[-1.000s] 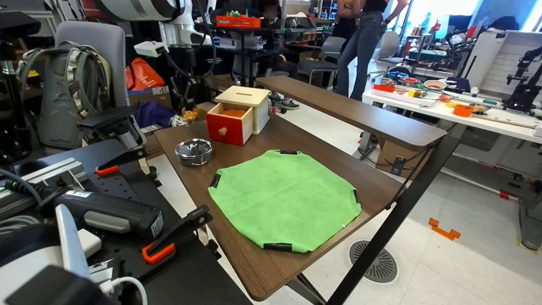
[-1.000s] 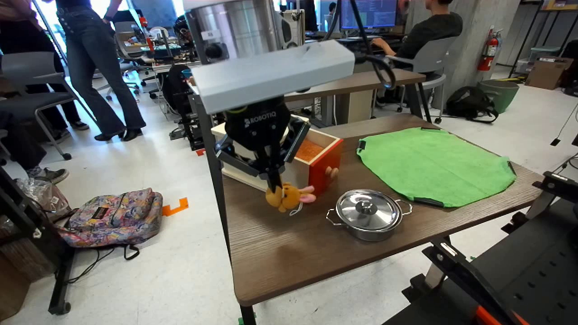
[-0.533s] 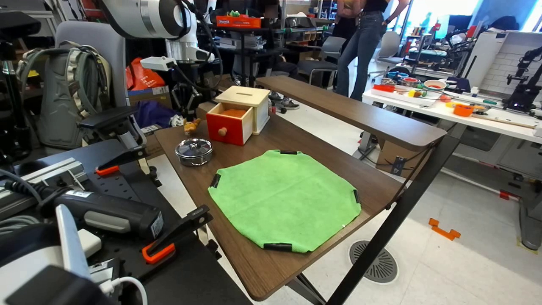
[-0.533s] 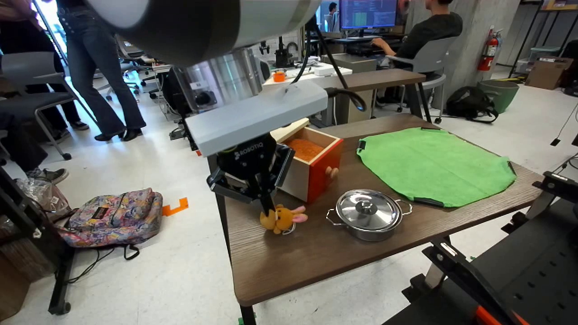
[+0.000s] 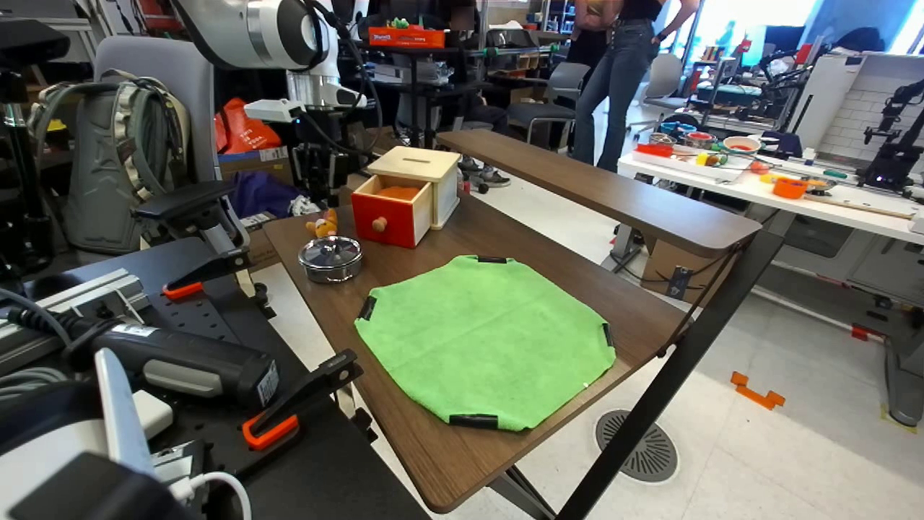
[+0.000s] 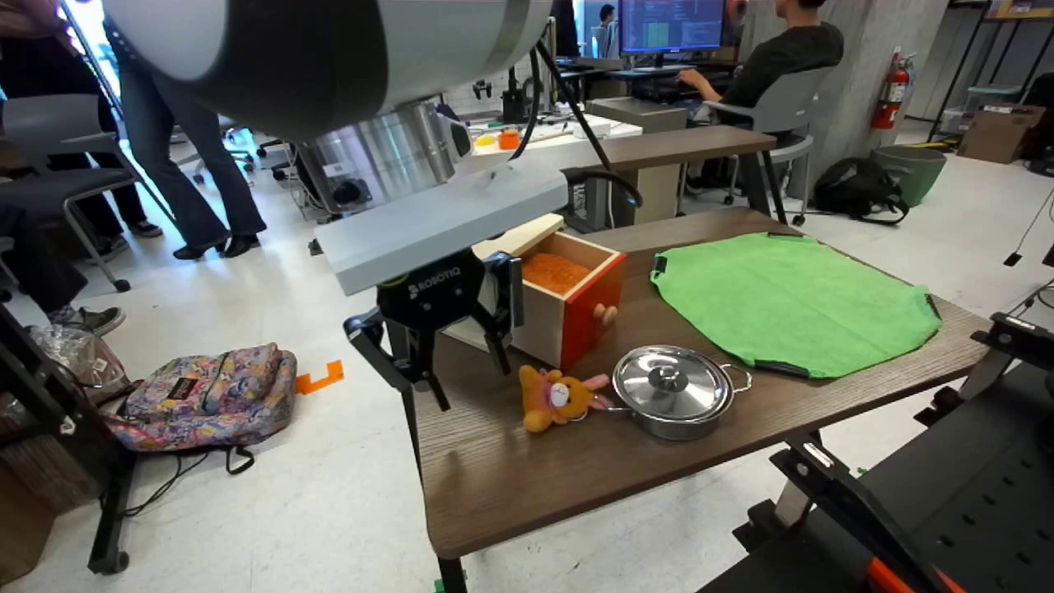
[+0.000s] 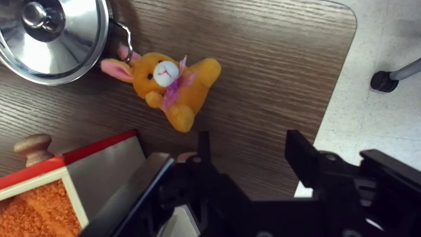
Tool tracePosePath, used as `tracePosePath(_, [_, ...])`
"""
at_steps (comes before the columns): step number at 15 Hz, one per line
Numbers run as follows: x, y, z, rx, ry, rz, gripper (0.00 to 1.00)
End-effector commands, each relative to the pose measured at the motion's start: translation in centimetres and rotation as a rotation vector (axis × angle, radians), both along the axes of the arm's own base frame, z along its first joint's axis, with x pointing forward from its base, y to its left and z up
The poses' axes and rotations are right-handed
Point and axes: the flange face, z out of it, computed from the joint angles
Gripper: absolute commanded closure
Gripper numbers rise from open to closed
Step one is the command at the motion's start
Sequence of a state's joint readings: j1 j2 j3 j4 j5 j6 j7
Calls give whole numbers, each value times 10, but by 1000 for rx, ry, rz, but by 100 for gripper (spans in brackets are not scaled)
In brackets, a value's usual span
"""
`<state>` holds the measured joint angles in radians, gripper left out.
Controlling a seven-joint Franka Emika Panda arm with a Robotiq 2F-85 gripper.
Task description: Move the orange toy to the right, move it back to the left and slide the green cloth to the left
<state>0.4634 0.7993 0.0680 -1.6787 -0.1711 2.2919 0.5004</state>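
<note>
One gripper (image 6: 474,389) hangs above the table (image 6: 543,469) in an exterior view, its two jaws spread apart. Just outside them lies one orange toy (image 7: 164,84), a plush rabbit with two pink ears (image 7: 117,69), face up on the table; in the wrist view one wire handle (image 7: 129,40) of the pot (image 7: 65,52) crosses one ear, though contact cannot be told. The single lidded pot bears two such handles. Near it stands one wooden box (image 5: 427,169), its one red-fronted drawer (image 5: 404,225) open in both exterior views and holding orange material (image 5: 399,193). One green cloth (image 5: 491,339) with four black strips (image 5: 473,421) lies flat on the same table, well apart from the toy. Beyond, one red fire extinguisher (image 6: 892,99) is visible beside one concrete pillar (image 6: 850,123).
</note>
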Motion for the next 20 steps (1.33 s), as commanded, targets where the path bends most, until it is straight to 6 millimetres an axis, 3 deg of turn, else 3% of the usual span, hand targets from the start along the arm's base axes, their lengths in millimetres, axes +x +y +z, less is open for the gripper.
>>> tracePosePath(1, [7, 6, 8, -12, 13, 11, 7])
tracePosePath(3, [1, 7, 18, -26, 17, 11, 0])
tracePosePath(8, [-35, 5, 51, -79, 41, 20, 0])
tracePosePath(12, [-58, -10, 100, -52, 3, -14, 0])
tracePosePath(16, [-59, -53, 157, -14, -57, -109, 0])
tracePosePath(20, [-36, -125, 199, 34, -100, -225, 0])
